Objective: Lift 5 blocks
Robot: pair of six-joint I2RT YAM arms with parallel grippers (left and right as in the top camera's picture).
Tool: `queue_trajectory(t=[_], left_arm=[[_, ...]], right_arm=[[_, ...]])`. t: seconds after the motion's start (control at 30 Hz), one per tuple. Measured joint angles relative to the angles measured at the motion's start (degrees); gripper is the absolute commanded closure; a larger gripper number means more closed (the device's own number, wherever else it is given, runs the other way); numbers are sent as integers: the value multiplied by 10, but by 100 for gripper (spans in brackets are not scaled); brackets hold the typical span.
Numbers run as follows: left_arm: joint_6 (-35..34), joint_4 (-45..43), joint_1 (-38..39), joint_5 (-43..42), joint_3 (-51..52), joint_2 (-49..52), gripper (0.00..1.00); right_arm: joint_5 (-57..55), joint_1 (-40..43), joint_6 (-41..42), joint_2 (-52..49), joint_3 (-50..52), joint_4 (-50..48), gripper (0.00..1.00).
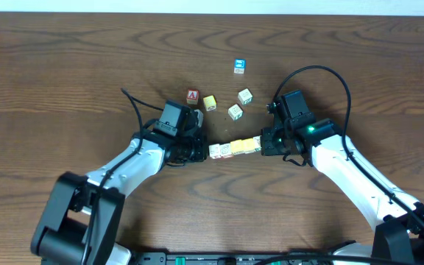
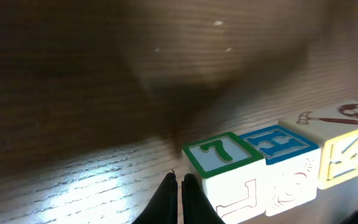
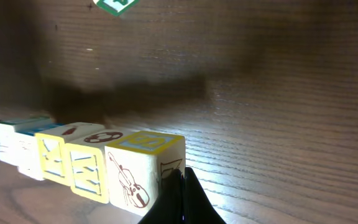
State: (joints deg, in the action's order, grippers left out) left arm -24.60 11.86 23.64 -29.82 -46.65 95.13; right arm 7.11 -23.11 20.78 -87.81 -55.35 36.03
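Task things: we see a row of five small wooden alphabet cubes [image 1: 234, 149], whitish at its left end and yellow at its right, lying end to end between the two arms, near the middle of the dark wooden table [image 1: 65, 73].
Left gripper [image 2: 179, 182]: its fingers are closed tight against each other with nothing between them. The joined tips butt against the green-bordered cube marked 7 [image 2: 219, 155] at the row's end.
Right gripper [image 3: 183, 177]: likewise fully closed and empty. Its tips press the yellow-bordered cube with a violin [image 3: 138, 168] at the opposite end.
Why held so: we judge that neither gripper could span five cubes, so the arms squeeze the row from both ends like a clamp, and friction between the faces keeps it together.
Height: we cannot tell whether the row is clear of the table.
Risk: we judge that uneven pressure or height between the arms would buckle the row.
Left aside: a red cube marked "A" [image 1: 192, 96], a pale yellow cube [image 1: 210, 102], two whitish cubes [image 1: 235, 112] and a blue-faced cube [image 1: 238, 66] sit beyond the row, apart from it.
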Motion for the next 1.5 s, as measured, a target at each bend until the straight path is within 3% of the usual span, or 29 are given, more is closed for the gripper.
queue_trajectory(t=[0.5,1.5], left_arm=[[0,-1,2,5,0,5,93],[1,-11,5,31,0,43,93]], right_arm=[[-7,-1,0,-58,0,-7,99],[-51,-38,9,-84,29,-25,99]])
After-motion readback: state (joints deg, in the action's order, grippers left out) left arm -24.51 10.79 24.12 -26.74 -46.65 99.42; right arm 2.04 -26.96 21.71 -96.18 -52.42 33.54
